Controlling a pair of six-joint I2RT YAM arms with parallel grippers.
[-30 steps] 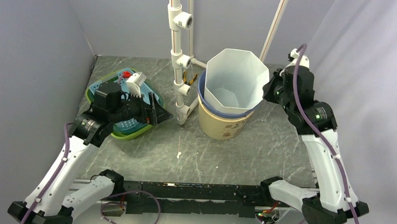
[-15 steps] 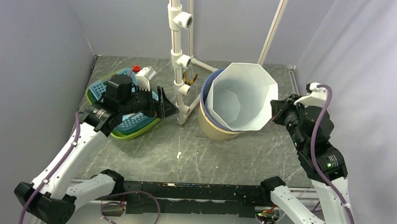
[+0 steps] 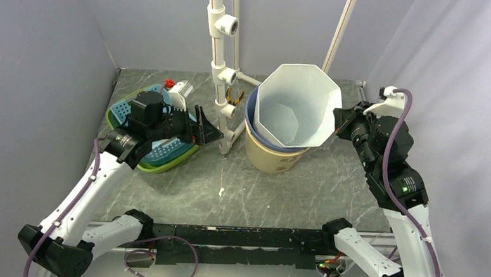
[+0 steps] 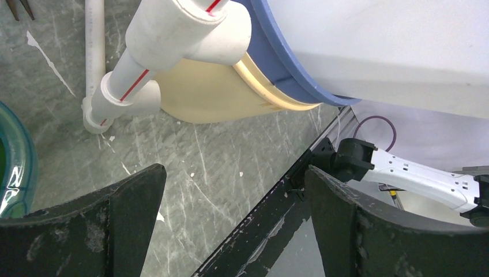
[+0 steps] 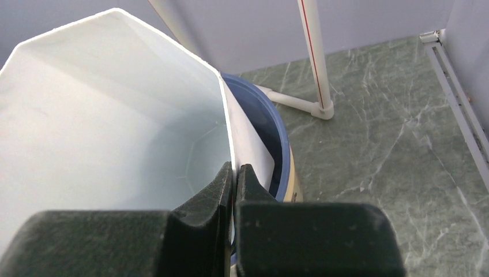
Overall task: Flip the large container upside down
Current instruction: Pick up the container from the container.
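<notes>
White container [image 3: 295,109] tipped back, seemingly nearer upright; right gripper [image 5: 234,173] clamped on rim; left gripper [image 3: 208,127] jaws apart.

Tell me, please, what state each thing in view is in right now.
white container: mouth up, tilted, nested in the beige bucket.
beige bucket: upright.
right gripper: jaws shut on the white container's rim.
left gripper: jaws open, empty.
green basket: lying flat, blue tray inside.

Large container [image 3: 293,106]: sitting tilted in the bucket [image 3: 273,158], right of centre.
Pipe stand [image 3: 223,67]: standing just left of the bucket.
Basket [image 3: 113,114]: lying far left on the table [image 3: 303,192].
Right gripper [image 3: 338,118]: clamping the large container's right rim.
</notes>
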